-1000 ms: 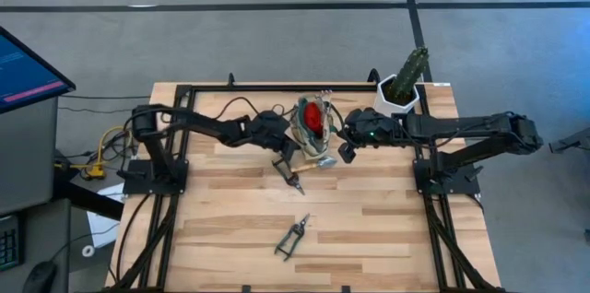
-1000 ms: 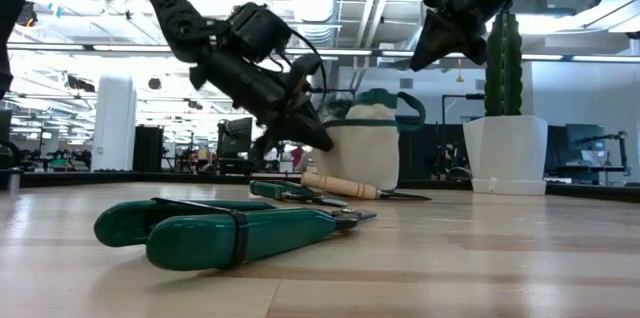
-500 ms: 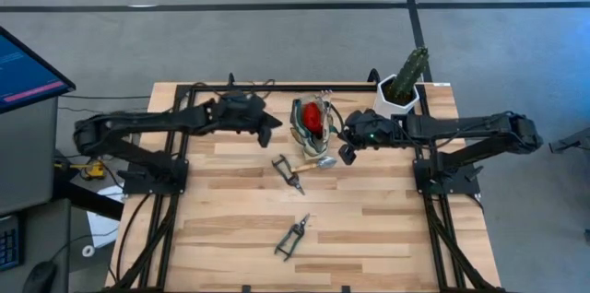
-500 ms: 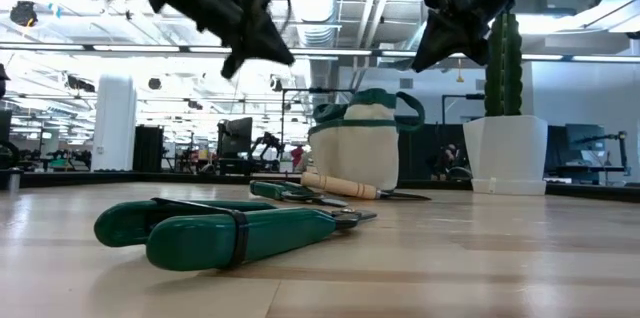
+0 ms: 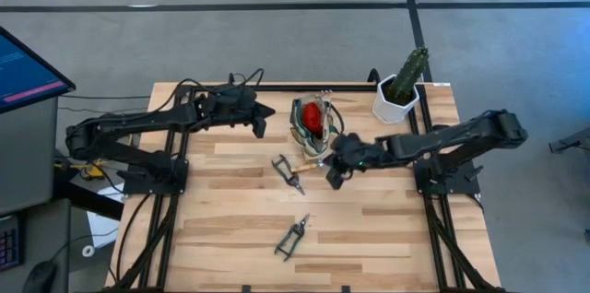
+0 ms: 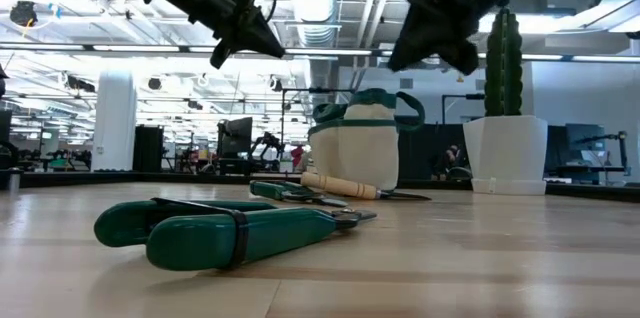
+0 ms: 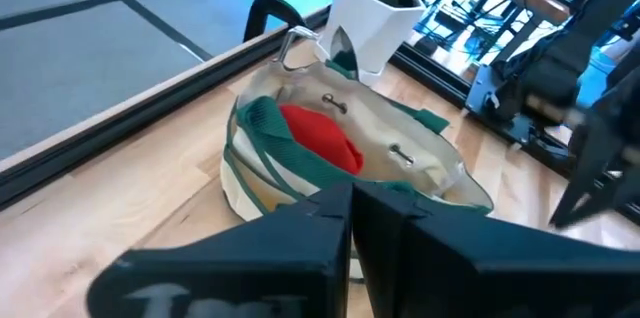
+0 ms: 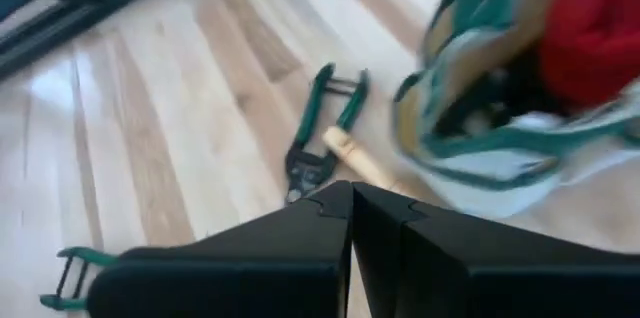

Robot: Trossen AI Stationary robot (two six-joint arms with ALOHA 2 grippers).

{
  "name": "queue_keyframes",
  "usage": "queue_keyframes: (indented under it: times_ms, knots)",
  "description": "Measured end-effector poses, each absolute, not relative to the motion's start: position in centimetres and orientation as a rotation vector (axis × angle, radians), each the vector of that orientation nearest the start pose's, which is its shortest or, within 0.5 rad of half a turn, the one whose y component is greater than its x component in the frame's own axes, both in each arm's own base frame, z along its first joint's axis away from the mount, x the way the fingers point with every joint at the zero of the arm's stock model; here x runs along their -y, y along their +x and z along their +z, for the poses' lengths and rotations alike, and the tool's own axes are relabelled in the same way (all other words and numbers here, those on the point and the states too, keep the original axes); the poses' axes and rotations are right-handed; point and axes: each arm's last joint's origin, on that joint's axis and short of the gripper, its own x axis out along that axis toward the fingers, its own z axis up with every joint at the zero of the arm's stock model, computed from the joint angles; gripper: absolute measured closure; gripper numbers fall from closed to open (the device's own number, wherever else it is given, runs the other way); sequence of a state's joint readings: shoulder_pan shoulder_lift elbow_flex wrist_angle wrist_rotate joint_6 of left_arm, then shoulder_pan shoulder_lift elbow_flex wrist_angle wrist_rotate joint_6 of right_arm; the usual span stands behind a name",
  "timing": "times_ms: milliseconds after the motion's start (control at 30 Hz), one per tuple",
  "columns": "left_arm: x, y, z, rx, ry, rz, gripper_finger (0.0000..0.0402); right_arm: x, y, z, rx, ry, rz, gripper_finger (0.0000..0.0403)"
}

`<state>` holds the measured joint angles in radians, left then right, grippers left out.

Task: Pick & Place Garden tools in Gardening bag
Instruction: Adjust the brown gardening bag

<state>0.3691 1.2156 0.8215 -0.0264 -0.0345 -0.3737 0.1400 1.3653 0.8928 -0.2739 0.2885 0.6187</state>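
While both end effectors hover closed, shears (image 5: 292, 236) lie outside the bag (image 5: 312, 131).

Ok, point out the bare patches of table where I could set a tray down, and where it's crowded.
Free: the near strip of table in front of the green pruning shears, and the stretch to their right. Crowded: around the gardening bag, with the wooden-handled tool and small green shears beside it, the right gripper above them, and the cactus pot behind.
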Motion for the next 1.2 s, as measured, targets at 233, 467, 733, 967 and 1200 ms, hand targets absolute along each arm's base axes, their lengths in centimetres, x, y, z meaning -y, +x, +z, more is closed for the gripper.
queue_keyframes:
  times_ms: [233,467,733,967,1200]
  knots:
    - [-9.6,24.8,27.3,-0.335,-0.438,0.463,0.0401,-4.9,31.2,20.3,-0.641,0.480,-0.336,0.0403]
    - [-9.6,24.8,27.3,-0.334,-0.444,0.464,0.0401,-4.7,34.0,17.1,-0.548,0.492,-0.378,0.0403]
    - [-9.6,24.8,27.3,-0.335,-0.463,0.456,0.0401,-3.1,34.7,13.9,-0.546,0.529,-0.567,0.0403]
    - [-9.5,24.8,27.3,-0.339,-0.465,0.451,0.0401,-2.7,33.9,13.2,-0.535,0.512,-0.762,0.0403]
    - [-9.5,24.8,27.2,-0.341,-0.465,0.450,0.0401,-2.7,32.5,13.1,-0.592,0.501,-0.873,0.0403]
